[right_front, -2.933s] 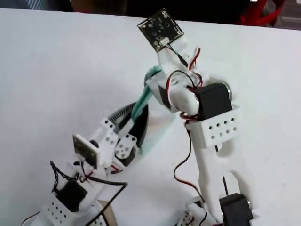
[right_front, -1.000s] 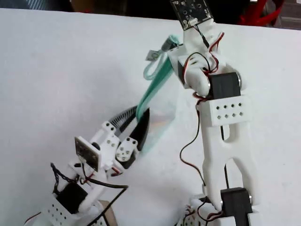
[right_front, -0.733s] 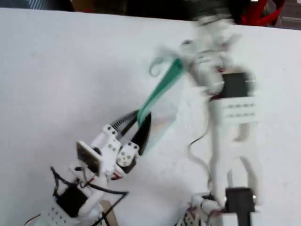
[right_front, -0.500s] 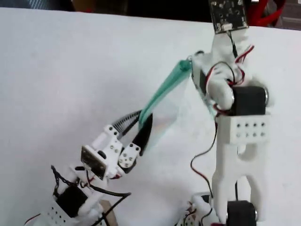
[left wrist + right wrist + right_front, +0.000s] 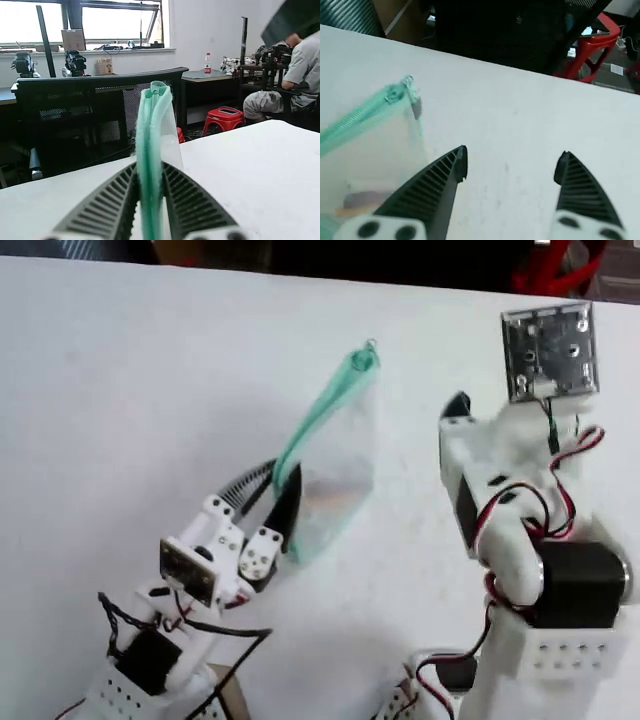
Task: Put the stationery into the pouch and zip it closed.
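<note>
A clear pouch (image 5: 335, 475) with a green zipper strip (image 5: 318, 418) stands on edge on the white table (image 5: 120, 390). My left gripper (image 5: 282, 492) is shut on the near end of the zipper strip (image 5: 150, 165), its ribbed black fingers (image 5: 187, 200) pressing both sides. Something orange and dark (image 5: 362, 202) lies inside the pouch (image 5: 375, 150). The zipper pull (image 5: 368, 348) sits at the far end of the strip; in the right wrist view the pull (image 5: 409, 85) hangs free. My right gripper (image 5: 512, 167) is open, off to the pouch's right, touching nothing.
The table's far edge (image 5: 300, 275) runs along the back, with dark chairs and a red stool (image 5: 592, 47) beyond it. A black mesh chair (image 5: 90, 115) stands behind the table in the left wrist view.
My right gripper pulled the zipper toward the far end, then let go and drew back to the right and nearer. The pouch stays held by my left gripper.
</note>
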